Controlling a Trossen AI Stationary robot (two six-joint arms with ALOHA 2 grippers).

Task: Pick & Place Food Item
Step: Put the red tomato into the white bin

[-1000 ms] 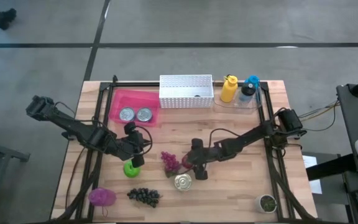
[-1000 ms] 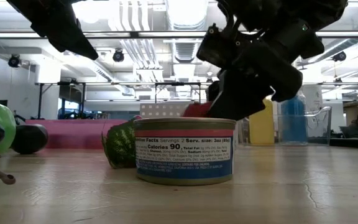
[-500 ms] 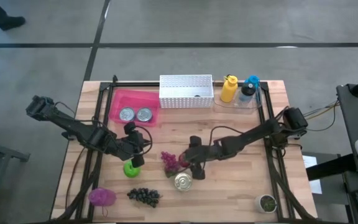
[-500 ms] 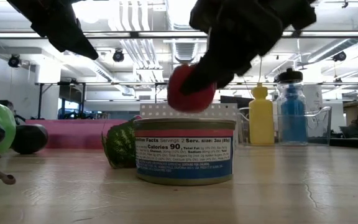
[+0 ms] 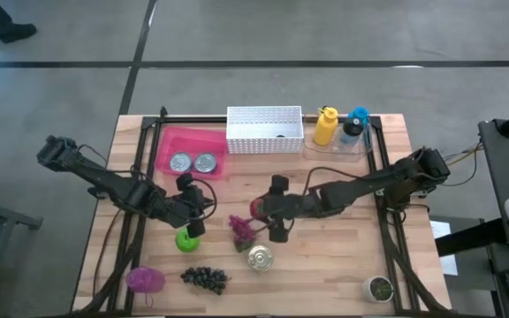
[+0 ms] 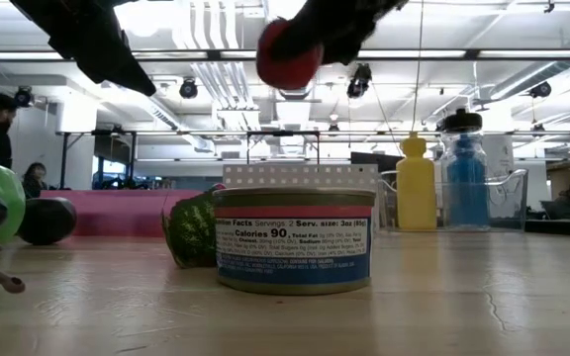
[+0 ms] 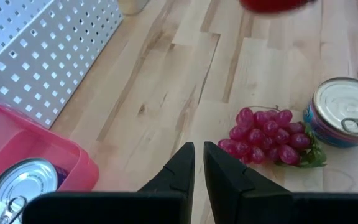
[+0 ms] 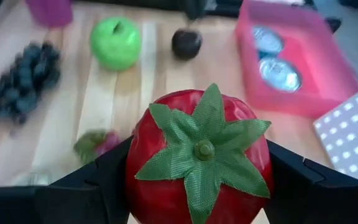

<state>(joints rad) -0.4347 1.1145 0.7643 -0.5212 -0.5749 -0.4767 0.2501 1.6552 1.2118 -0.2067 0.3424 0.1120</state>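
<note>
High view: at the left, the left gripper [image 5: 193, 221] is seen with fingers pressed together, empty, just above the apple [image 5: 186, 239]. At centre, a tomato [image 5: 258, 208] is pinched by the right gripper [image 5: 268, 210] and held in the air above the table, near the grapes [image 5: 241, 228] and can [image 5: 260, 258]. A slip from the smooth fingers is judged possible, dropping it onto them.
</note>
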